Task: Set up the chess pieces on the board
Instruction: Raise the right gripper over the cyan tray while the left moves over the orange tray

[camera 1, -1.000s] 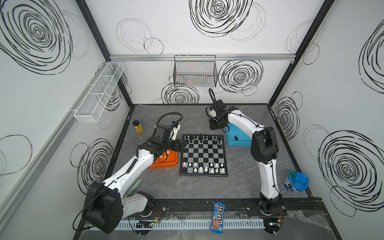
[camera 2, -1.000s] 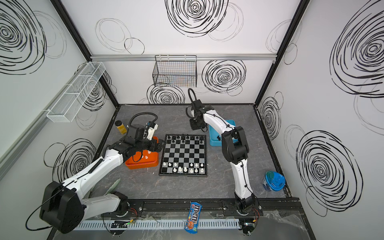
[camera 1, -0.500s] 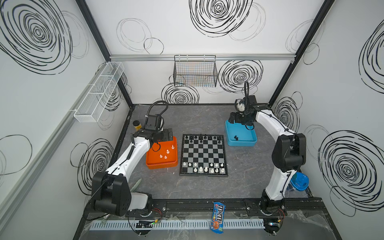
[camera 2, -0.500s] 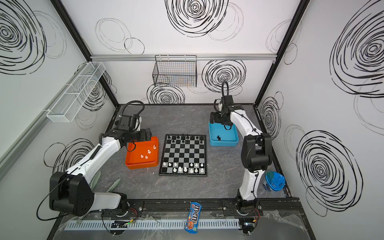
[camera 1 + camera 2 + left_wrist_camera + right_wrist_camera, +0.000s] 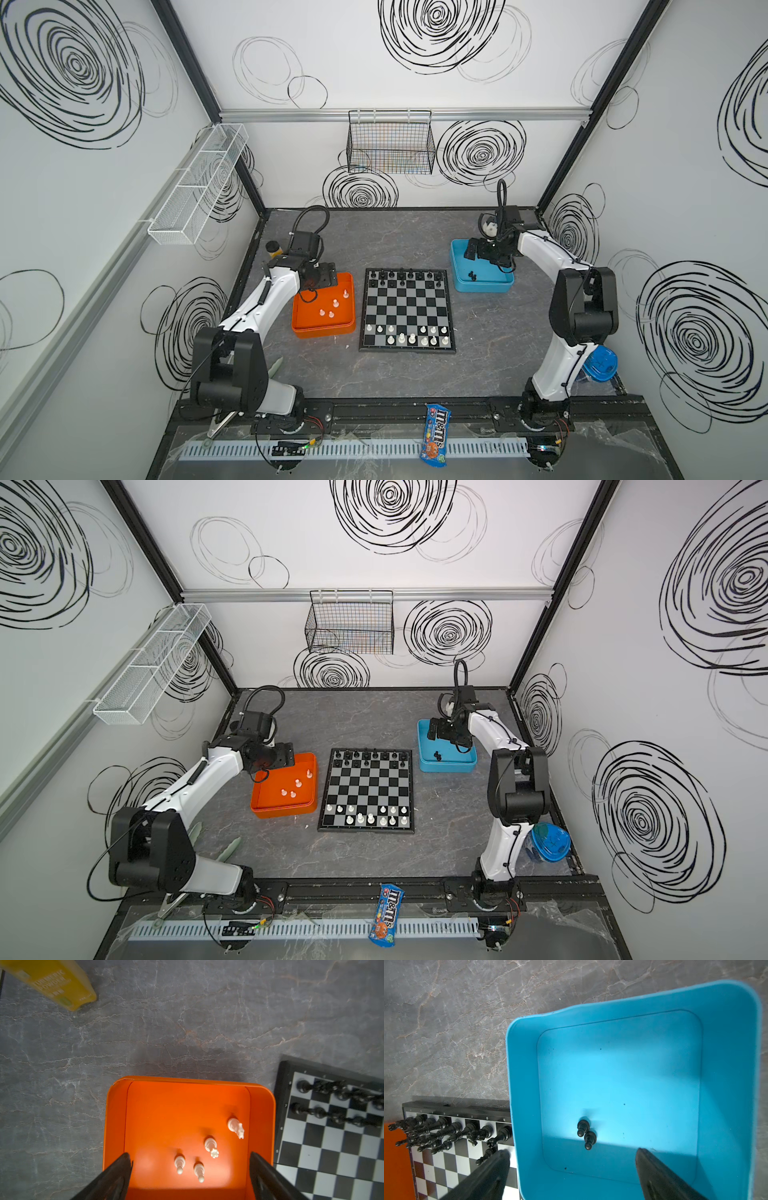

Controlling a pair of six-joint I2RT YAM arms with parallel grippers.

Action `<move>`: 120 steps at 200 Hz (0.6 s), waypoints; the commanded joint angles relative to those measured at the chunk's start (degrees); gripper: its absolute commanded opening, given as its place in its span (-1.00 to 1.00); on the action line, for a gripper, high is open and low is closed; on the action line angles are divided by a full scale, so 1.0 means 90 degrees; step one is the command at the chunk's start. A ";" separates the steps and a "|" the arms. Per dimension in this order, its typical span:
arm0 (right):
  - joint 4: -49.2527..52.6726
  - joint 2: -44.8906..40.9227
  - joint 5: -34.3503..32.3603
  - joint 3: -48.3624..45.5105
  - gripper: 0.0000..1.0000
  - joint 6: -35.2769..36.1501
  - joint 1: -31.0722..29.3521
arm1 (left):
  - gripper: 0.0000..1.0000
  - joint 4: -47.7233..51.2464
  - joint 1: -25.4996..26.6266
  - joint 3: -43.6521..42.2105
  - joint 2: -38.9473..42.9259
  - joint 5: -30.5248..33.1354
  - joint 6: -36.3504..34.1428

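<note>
The worktop [image 5: 407, 382] looks like matt grey veined stone; the orange tray [image 5: 324, 330] and blue tray [image 5: 482, 286] are smooth plastic; the white chess pieces [image 5: 210, 1144] are glossy.

white walls [image 5: 353, 62] are closing in the cell on three sides, black swirls [image 5: 436, 14] running over them. black posts [image 5: 191, 62] are rising in the back corners. a silver rail [image 5: 291, 113] is crossing the back wall, a wire basket [image 5: 390, 145] hanging from it. a white mesh shelf [image 5: 195, 187] is jutting from the left wall. the grey marbled floor [image 5: 395, 237] is lying in even light.
</note>
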State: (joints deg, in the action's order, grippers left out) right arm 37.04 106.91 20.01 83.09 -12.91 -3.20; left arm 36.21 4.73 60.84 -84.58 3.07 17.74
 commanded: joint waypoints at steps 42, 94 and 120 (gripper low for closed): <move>-0.0133 -0.0058 0.0095 -0.0003 0.97 0.0056 0.0004 | 0.44 -0.0019 0.0307 -0.0007 -0.0635 0.0179 0.0048; -0.0124 0.0059 0.0099 0.0047 0.97 0.0067 0.0048 | 0.36 -0.0039 0.0546 -0.0150 -0.0851 0.0162 0.0051; -0.0137 0.0102 0.0094 0.0055 0.97 0.0069 0.0062 | 0.33 -0.0074 0.0587 -0.0272 -0.0913 0.0148 0.0039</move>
State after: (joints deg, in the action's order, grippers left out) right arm 36.23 106.98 20.69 83.09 -12.86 -2.96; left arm 35.88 9.58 59.86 -91.72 3.88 18.02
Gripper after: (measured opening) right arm 0.985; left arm 0.676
